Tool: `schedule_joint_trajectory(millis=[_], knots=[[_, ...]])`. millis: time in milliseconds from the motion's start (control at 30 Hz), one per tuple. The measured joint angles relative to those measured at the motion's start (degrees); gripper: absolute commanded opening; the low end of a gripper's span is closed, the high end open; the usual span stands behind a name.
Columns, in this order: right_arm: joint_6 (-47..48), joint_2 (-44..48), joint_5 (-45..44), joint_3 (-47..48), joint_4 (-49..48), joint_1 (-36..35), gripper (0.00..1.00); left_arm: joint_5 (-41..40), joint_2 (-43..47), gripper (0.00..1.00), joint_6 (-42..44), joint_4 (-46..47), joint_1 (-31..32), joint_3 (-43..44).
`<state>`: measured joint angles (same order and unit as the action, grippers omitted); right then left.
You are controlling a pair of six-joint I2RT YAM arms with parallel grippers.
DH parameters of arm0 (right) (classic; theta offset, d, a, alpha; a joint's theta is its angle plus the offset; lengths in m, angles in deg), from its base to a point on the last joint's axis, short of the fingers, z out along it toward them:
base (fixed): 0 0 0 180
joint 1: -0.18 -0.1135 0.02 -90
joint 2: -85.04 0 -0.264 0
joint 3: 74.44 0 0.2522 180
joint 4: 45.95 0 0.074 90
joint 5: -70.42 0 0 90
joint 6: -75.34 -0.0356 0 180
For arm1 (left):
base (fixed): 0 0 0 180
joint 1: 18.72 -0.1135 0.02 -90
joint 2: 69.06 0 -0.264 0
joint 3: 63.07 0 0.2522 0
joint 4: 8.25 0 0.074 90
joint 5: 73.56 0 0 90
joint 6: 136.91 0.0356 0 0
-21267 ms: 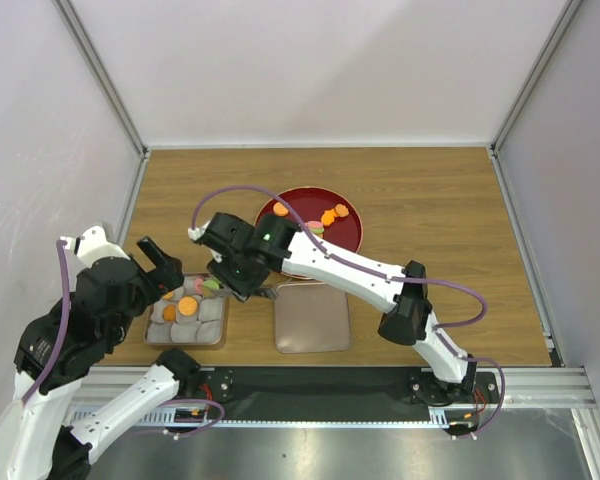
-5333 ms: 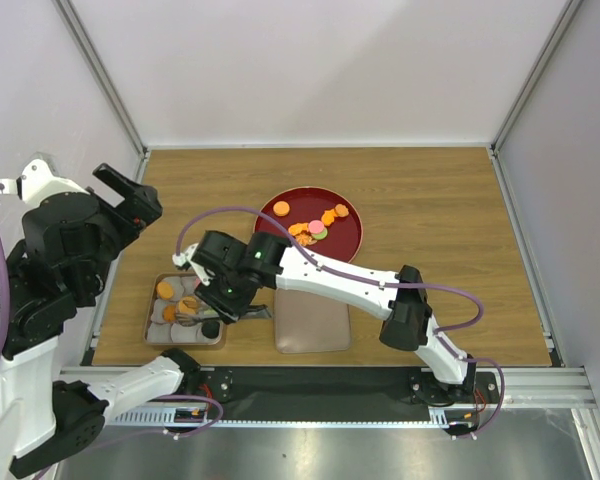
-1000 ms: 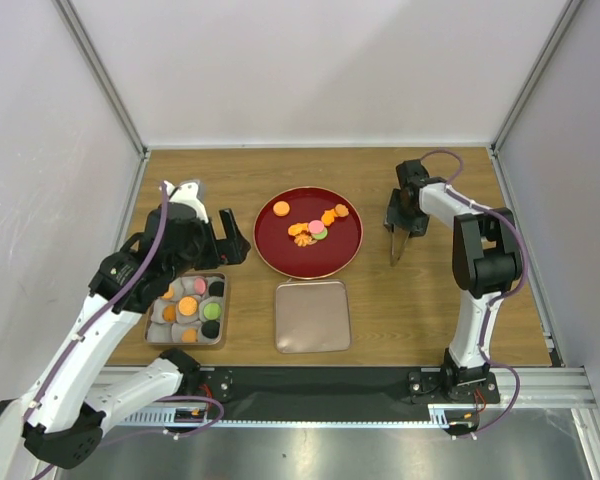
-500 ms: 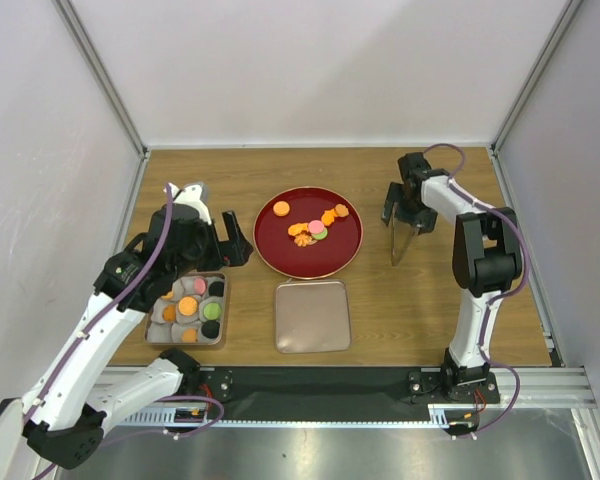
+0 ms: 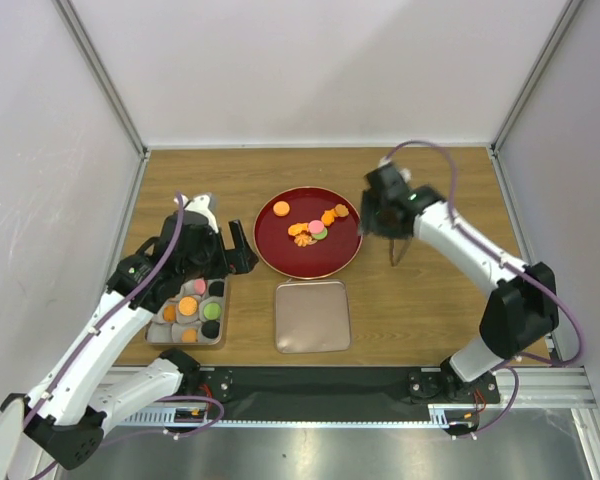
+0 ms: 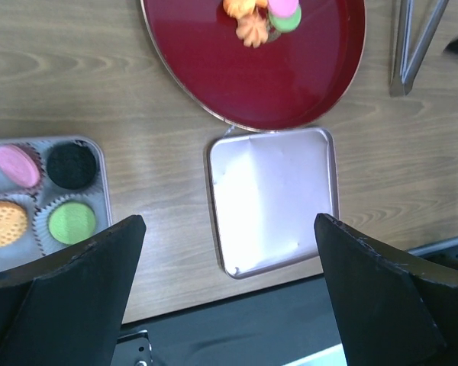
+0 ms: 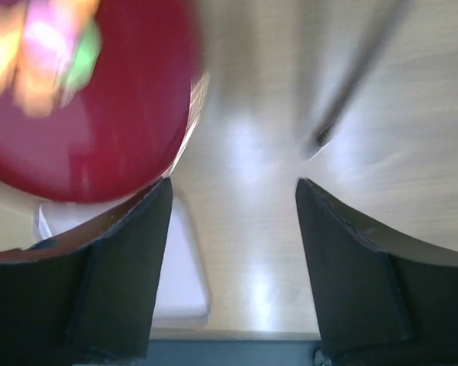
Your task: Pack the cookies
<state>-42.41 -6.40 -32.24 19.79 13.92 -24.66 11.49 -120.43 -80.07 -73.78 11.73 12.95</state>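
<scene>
Several cookies (image 5: 315,228), mostly orange with a pink and a green one, lie on the red plate (image 5: 280,255). More cookies (image 5: 188,307) sit in paper cups in the metal box (image 5: 223,300) at the front left. My left gripper (image 5: 242,250) hovers open between box and plate. In its wrist view the left gripper (image 6: 229,221) holds nothing, with boxed cookies (image 6: 71,221) at its left. Just off the plate's right edge my right gripper (image 5: 377,228) stands open. The blurred right wrist view shows the right gripper (image 7: 233,183) over bare wood, cookies (image 7: 42,46) at upper left.
Metal tongs (image 5: 397,250) lie on the wood right of the plate; they show as the tongs (image 6: 412,46) from the left wrist. A pinkish metal lid (image 5: 312,316) rests in front of the plate and shows as the lid (image 6: 273,200) under the left wrist.
My right arm let go of the tongs on the table and swung left to the plate's right edge. The left gripper drifted slightly right and nearer.
</scene>
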Motion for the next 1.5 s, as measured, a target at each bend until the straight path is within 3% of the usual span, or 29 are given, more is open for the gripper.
schedule_joint_trajectory(millis=[200, 333, 667, 1033, 1233, 1367, 1500], knots=[[-5.68, 3.13, -0.15, -10.64, 0.72, -18.38, 0.57, 2.21, 0.28, 0.99, -2.67, 1.4, 0.0, -5.03], [-9.46, 3.96, -0.66, -16.24, 1.84, -23.63, 0.55, 3.63, 1.05, 0.99, -4.37, 2.12, -0.02, -8.61], [-12.92, 7.41, -0.9, -23.04, -0.96, -26.62, 0.49, 6.43, 2.51, 0.99, -6.86, 4.79, 0.81, -14.1], [-14.88, 0.0, -0.13, -24.46, -8.15, -29.77, 0.43, 6.67, 2.54, 0.99, -6.88, 6.62, 1.84, -15.72], [-15.41, -2.73, 0.15, -25.83, -10.73, -29.77, 0.29, 6.88, 3.26, 0.99, -6.88, 7.32, 1.9, -17.7], [-15.72, -2.73, 0.42, -26.03, -12.11, -29.75, 0.1, 7.78, 3.54, 0.98, -6.93, 8.98, 2.01, -19.93], [-16.02, -2.38, 0.7, -26.05, -12.07, -29.59, 0.01, 8.74, 3.21, 0.99, -6.95, 10.58, 2.38, -21.68]])
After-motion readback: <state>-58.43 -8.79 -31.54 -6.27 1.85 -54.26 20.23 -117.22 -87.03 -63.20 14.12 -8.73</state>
